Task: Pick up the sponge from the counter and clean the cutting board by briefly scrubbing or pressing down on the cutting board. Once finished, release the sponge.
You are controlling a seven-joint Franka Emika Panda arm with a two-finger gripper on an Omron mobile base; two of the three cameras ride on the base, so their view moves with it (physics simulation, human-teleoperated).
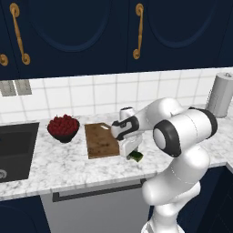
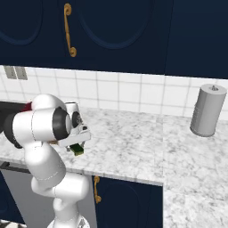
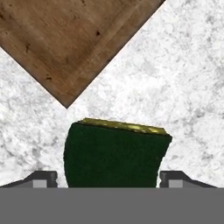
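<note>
The sponge [image 3: 113, 153], dark green with a yellow edge showing at its far side, sits tilted between my fingertips, and my gripper [image 3: 108, 179] is open around it. From the left base view the gripper [image 1: 131, 151] hangs just off the front right corner of the brown cutting board [image 1: 101, 140], with the sponge [image 1: 135, 156] poking out below it, close above the white marble counter [image 1: 68, 168]. In the hand view the cutting board [image 3: 74, 39] fills the upper left, its corner pointing toward the sponge. In the right base view the sponge [image 2: 78, 149] shows under the hand [image 2: 76, 143].
A dark bowl of red fruit [image 1: 63, 127] stands left of the board, and a black sink [image 1: 13, 150] lies further left. A grey paper towel roll [image 2: 207, 110] stands at the far right by the tiled wall. Dark blue cabinets hang overhead.
</note>
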